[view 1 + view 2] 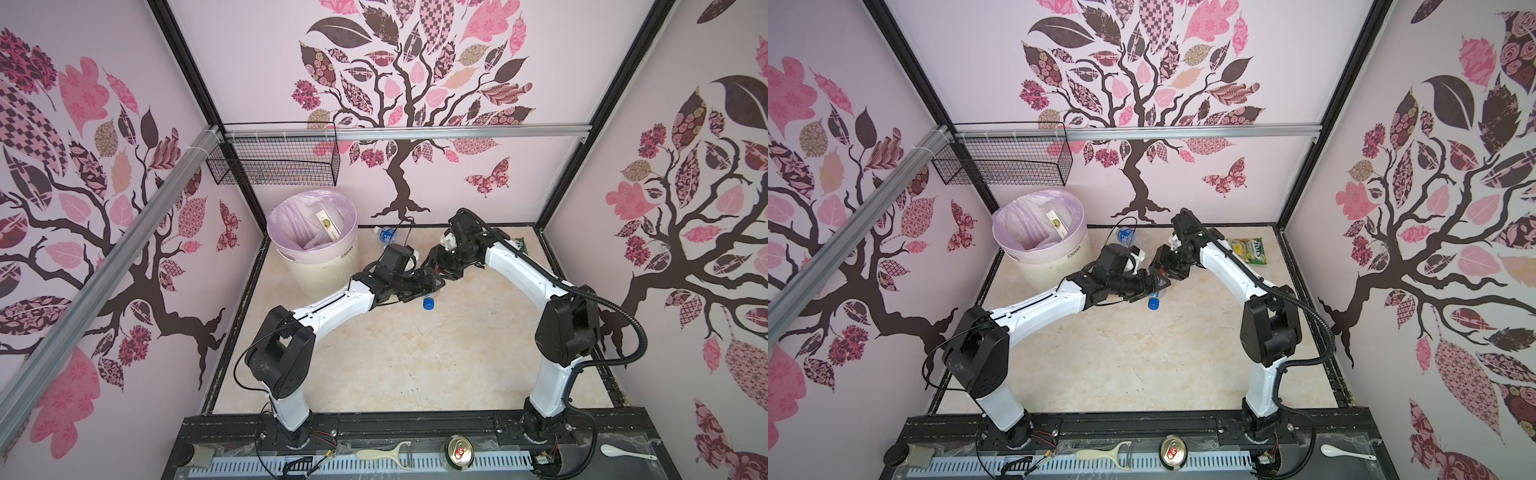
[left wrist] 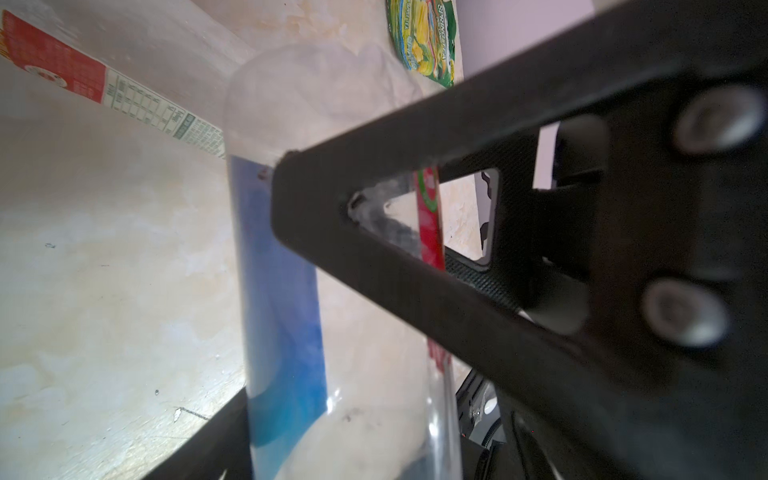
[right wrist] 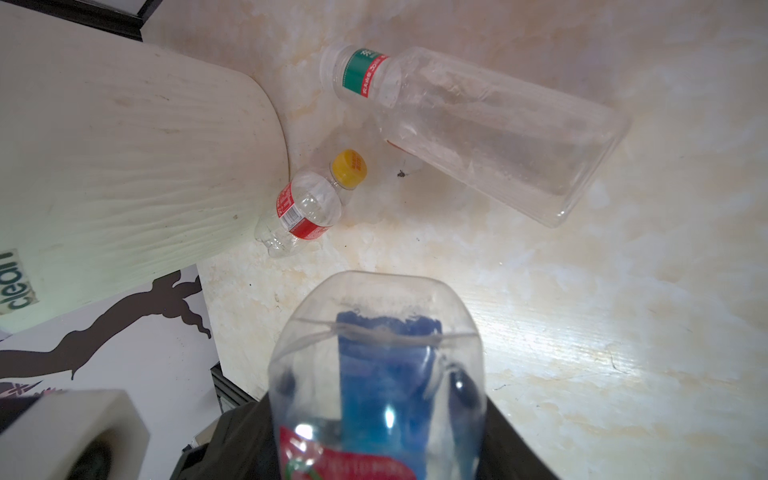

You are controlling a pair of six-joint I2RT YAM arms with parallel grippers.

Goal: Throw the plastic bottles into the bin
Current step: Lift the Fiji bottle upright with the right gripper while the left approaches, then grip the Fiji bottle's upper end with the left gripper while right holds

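Clamping the blue-labelled bottle (image 3: 376, 357), right tool (image 1: 434, 266) faces a yellow-capped bottle (image 3: 307, 208) unseen from above; left tool (image 1: 431, 285) unclear.

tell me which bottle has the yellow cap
The small red-labelled bottle lying beside the bin; the larger clear bottle near it has a white cap and a green neck band.

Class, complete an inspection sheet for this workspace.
Surface: beige marbled tabletop, dark specks.
Job's things: lined bin back left; blue-label bottle held mid-table; second bottle by back wall; yellow-cap bottle and large clear bottle lying near the bin.
Clutter: snack packet on table; can, peeler, spoon on front rail.
End effectors: right end effector shut on blue-label bottle; left end effector around it, grip unclear.
Cables: black conduit on right arm; thin cable by left arm.
Surroundings: tree-patterned walls; wire basket above bin.
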